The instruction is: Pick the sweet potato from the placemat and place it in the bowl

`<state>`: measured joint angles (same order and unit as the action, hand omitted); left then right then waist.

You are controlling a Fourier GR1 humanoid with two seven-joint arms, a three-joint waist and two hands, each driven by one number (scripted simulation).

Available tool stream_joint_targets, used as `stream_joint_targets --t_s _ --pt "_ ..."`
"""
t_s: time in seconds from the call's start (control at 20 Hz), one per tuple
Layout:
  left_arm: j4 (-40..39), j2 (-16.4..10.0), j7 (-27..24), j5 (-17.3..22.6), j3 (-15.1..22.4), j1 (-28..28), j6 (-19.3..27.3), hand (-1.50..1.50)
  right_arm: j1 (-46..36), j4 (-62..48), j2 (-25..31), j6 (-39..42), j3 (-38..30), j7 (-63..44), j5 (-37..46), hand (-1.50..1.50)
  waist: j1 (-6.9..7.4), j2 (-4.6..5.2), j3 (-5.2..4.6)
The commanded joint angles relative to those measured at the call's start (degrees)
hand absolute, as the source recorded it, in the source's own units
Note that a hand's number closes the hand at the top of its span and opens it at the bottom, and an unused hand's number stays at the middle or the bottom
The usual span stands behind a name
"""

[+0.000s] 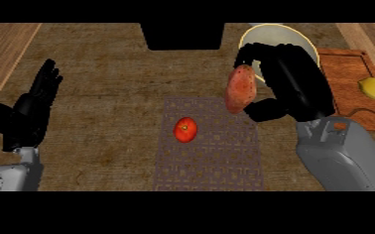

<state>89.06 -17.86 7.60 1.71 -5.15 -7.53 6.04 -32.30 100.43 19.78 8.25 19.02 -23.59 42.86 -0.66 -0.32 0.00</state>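
Head view: hand around sweet potato

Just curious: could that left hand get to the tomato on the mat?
Probably yes: the open left hand rests left of the tomato, with only bare counter and placemat between.

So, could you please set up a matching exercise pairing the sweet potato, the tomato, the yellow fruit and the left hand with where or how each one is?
1 sweet potato
2 tomato
3 yellow fruit
4 left hand

A on the placemat
B open, fingers up, at the left
C on the wooden board
D held in the right hand

Pairs: 1-D, 2-A, 3-C, 4-B
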Motion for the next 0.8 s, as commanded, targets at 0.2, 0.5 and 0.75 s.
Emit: stream_joint_targets --t_s 0.2,0.5,0.75 --pt "0.76 2.01 1.92 -1.01 0.71 -1.59 0.2 0.0 -2.57 -6.89 3.59 1.5 -15.1 7.67 -6.0 1.5 0.83 0.39 0.02" --pt "-1.71 0.69 2.99 -1.53 -0.95 -5.42 -0.87 0.0 -8.48 -20.39 1.06 1.33 -18.6 13.17 -8.35 1.5 1.09 0.5 0.01" --pt "2.62 2.37 0.09 -2.09 1.04 0.74 -1.67 0.0 -14.06 -40.8 1.49 -6.71 -21.75 25.87 -5.85 1.5 2.46 0.72 0.03"
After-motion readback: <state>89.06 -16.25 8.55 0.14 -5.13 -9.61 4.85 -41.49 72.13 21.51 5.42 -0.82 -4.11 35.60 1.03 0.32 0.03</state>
